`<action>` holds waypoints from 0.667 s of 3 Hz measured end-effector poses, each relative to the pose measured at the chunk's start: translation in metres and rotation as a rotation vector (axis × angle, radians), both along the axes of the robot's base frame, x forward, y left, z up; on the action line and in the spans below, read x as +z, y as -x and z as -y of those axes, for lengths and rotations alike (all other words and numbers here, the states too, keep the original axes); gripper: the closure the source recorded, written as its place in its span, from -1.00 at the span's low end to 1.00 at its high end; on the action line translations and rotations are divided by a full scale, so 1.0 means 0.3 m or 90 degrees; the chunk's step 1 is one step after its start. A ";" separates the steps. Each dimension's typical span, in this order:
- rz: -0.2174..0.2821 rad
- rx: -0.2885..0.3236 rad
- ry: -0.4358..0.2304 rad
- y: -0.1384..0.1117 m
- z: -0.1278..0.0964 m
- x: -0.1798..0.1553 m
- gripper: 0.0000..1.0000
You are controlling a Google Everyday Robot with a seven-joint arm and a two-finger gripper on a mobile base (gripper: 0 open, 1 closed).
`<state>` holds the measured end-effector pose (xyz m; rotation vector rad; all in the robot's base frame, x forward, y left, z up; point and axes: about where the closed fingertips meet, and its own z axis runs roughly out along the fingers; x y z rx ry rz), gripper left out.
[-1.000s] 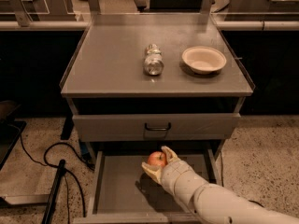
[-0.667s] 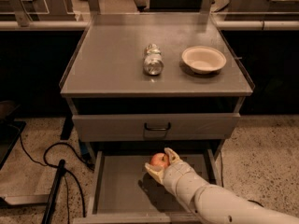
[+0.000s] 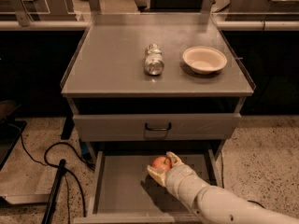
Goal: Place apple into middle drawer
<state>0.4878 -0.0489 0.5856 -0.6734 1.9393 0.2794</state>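
While over drawer (image 3: 119, 186), pincer (image 3: 165, 166) around apple (image 3: 160, 162).

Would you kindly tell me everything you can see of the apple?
The apple is round, smooth and red-orange; no stem shows. The cream pincer is closed on it, one finger at its right and one at its lower left, hiding its underside. It is over the back of the open middle drawer, near centre; whether it touches the floor cannot be told.

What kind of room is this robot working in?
Likely a lab or workshop: a grey metal cabinet, loose cables on speckled floor. The gripper holds the apple over the middle drawer.
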 end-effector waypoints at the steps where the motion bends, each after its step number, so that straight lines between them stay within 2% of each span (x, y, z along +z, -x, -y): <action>1: -0.010 -0.007 -0.023 -0.002 -0.005 -0.065 1.00; 2: -0.022 -0.016 -0.085 -0.042 -0.032 -0.238 1.00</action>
